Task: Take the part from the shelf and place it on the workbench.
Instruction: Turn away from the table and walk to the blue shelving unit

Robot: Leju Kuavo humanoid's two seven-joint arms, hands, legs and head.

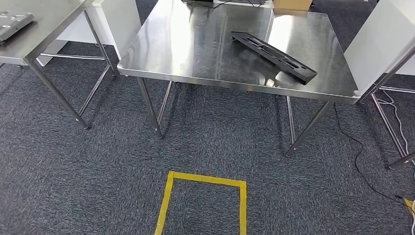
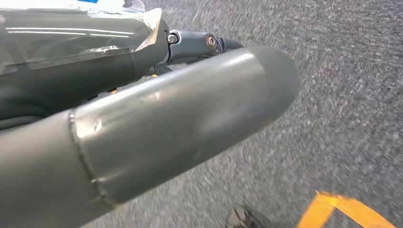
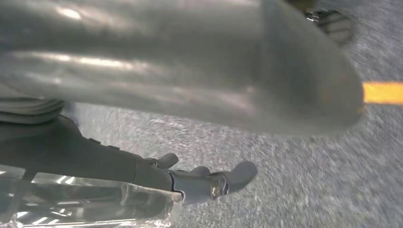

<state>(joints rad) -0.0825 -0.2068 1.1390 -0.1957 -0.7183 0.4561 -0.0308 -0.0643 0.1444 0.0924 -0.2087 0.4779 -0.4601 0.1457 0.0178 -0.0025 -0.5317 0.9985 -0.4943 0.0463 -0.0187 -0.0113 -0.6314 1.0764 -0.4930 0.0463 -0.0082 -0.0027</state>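
Stainless steel covers the top of the workbench [image 1: 195,44] that I see straight ahead in the head view, standing on thin metal legs over dark grey carpet [image 1: 73,166]. At the far left, a second steel table [image 1: 44,29] carries a flat grey tray-like item [image 1: 12,23] near its edge. On the workbench, toward its right side, the part [image 1: 274,50] lies flat: a long, narrow black plastic strip with slots, set diagonally, its near end close to the right front edge. A cardboard box [image 1: 292,4] sits at the far edge of the workbench. White panels stand to either side, and a black cable [image 1: 359,152] trails across the carpet at right. On the floor in front of the workbench, yellow tape [image 1: 205,178] marks a square outline.

From the left wrist view, the left hand [image 2: 157,128] hangs over the carpet, thick grey thumb foremost; I see nothing in it, but I cannot tell how its fingers lie. From the right wrist view, the right hand [image 3: 199,180] hangs likewise, dark fingers extended, apart and holding nothing.
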